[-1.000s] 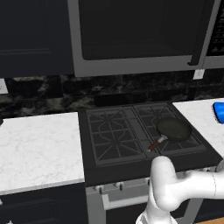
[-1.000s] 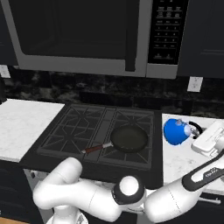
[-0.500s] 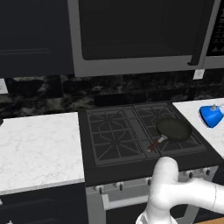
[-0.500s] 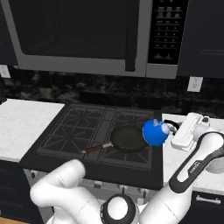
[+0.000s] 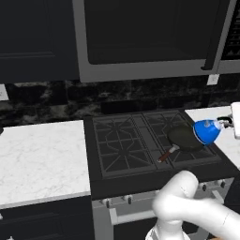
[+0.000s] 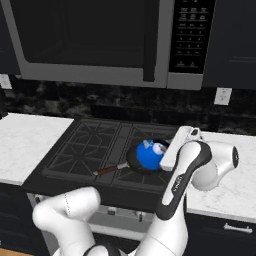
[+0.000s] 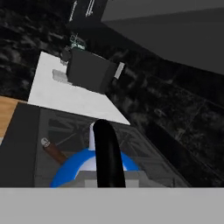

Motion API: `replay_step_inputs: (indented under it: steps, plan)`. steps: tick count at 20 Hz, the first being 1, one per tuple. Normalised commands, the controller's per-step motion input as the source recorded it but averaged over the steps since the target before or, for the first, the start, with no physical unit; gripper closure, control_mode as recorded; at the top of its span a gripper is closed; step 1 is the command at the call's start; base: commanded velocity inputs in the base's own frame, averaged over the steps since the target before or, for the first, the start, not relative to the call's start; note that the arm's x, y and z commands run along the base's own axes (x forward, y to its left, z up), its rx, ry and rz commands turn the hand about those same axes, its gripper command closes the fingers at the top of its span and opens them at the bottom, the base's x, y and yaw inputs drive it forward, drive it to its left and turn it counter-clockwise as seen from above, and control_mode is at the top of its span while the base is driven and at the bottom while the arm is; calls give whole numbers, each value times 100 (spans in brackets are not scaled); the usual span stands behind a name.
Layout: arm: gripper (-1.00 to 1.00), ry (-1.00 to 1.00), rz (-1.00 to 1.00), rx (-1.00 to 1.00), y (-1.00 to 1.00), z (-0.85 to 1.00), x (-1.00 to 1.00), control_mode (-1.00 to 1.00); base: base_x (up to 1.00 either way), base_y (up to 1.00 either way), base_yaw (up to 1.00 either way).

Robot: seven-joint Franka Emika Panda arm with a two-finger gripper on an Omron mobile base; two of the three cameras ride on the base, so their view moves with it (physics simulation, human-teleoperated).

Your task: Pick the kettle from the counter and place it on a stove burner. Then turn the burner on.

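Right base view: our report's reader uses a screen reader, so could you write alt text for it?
A white robot arm carries the blue kettle in the air over the black frying pan on the gas cooktop, under a microwave. White marble counter flanks the cooktop.

Black gas cooktop (image 5: 126, 145) between two white marble counter slabs (image 5: 40, 157). Black frying pan with brown handle (image 5: 180, 140) on front right burner grate (image 6: 145, 172). Small blue cone-shaped kettle (image 6: 149, 154) above pan. Microwave (image 6: 95, 40) overhead.

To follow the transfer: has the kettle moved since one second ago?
Yes. The kettle has moved left, from the counter to above the frying pan on the stove.
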Motion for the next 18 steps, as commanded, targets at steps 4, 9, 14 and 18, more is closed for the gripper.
replay_step_inputs:
  steps: [4,9,14,18]
  plan:
    - [100,0,0,-16,100,7,-1,-100,0,0,0]
    - [100,0,0,-15,100,24,0,-100,0,0,0]
    - [100,0,0,-17,100,37,0,-100,0,0,0]
    - [100,0,0,-18,100,35,0,-100,0,0,0]
